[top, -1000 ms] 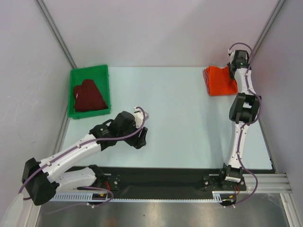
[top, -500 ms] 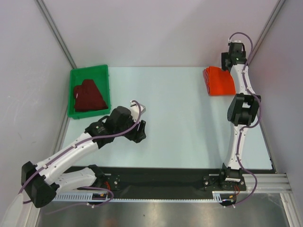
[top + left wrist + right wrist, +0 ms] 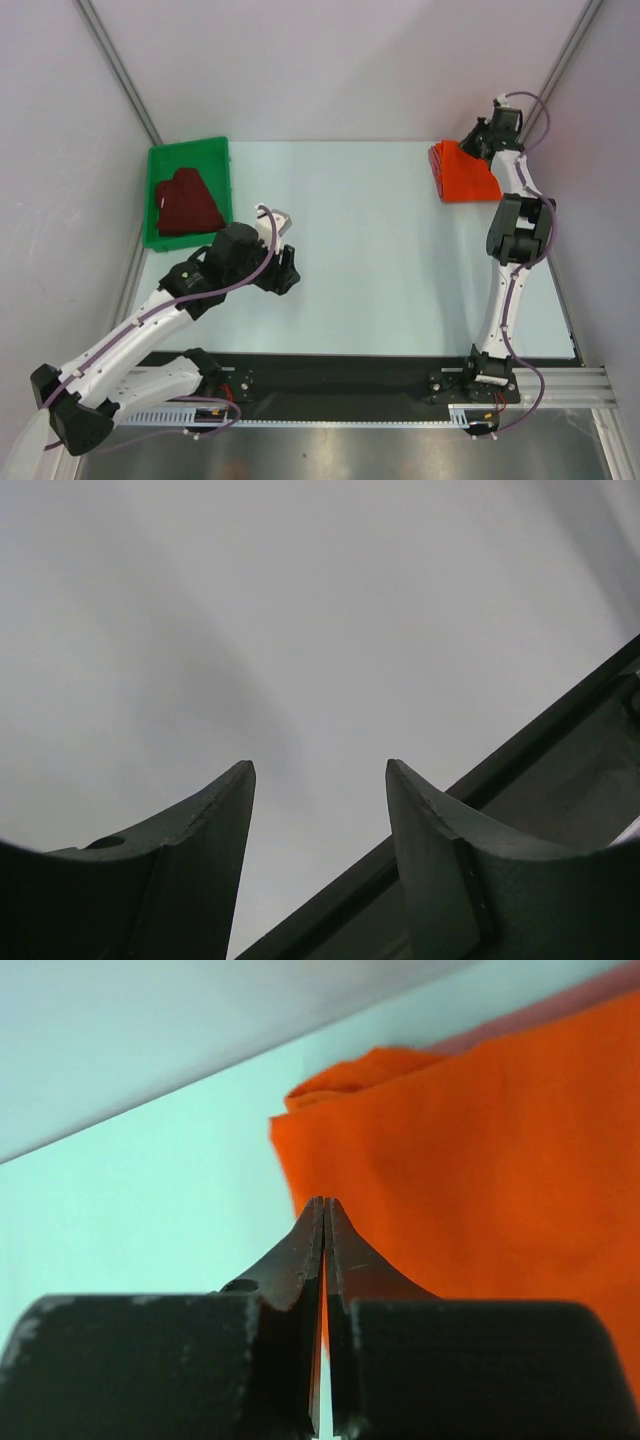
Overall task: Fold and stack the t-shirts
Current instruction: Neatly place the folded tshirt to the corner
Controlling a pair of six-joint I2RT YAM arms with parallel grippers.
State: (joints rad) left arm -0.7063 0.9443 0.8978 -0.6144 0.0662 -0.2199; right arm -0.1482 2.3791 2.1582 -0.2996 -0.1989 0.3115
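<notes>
The orange t-shirt (image 3: 480, 1160) lies folded far right on the table (image 3: 380, 220): soft, limp, probably best pinched at its layered edge. The right claw (image 3: 323, 1222) above is closed, empty; the left claw (image 3: 320, 770) gapes.

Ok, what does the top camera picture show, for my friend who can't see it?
Two robot arms work over a pale table: the right arm stretches to a folded orange t-shirt at the far right, and the left arm bends near a green bin at the far left. A dark maroon t-shirt lies in the bin.
</notes>
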